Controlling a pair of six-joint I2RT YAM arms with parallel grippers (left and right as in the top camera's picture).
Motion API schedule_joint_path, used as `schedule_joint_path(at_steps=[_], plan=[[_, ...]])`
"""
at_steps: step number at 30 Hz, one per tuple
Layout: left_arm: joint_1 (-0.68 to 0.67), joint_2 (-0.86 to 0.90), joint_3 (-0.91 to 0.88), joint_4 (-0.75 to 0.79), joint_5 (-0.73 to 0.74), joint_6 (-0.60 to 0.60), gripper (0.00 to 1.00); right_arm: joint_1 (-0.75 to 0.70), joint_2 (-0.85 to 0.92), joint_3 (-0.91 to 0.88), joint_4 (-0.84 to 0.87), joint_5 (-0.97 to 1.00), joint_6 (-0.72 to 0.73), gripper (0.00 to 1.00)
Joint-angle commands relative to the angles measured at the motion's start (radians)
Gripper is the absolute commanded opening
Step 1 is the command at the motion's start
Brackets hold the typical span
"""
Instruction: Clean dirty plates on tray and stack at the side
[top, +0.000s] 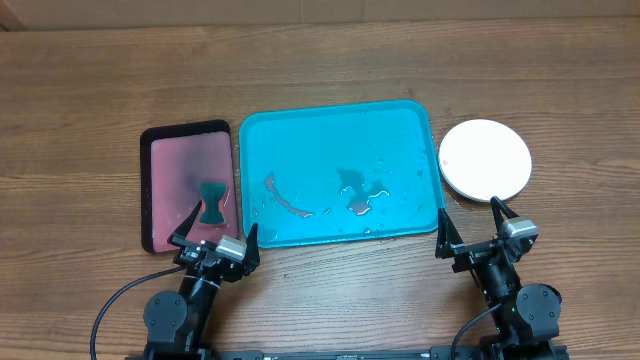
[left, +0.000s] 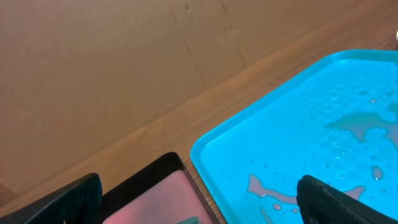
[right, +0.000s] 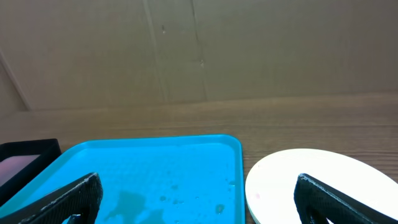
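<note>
The left gripper (top: 217, 232) and right gripper (top: 470, 222) sit released, jaws spread, along the bottom edge; the wet, smeared tray (top: 330, 130) lies centre, a white plate (top: 485, 158) just right

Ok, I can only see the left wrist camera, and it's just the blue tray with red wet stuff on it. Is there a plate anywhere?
Observer: Yes, one white plate sits on the table right of the tray, not on it.
Operator: Is the other arm holding anything?
Observer: No. The right end effector is open with nothing in it, just in front of the plate.
Operator: And the pink one beside it, what's on it?
Observer: The pink tray has a dark hourglass-shaped patch on it. Thing or stain, I can't tell.
</note>
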Motion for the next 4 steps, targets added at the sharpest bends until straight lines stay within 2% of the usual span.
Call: schedule_joint_path(at_steps=[1,4], plan=[[0.006,-0.012,-0.006,0.001,-0.005,0.022,1.0,-0.005,-0.006,-0.01,0.004,-0.006,-0.015,1.0],[0.006,-0.012,-0.006,0.001,-0.005,0.022,1.0,-0.005,-0.006,-0.01,0.004,-0.006,-0.015,1.0]])
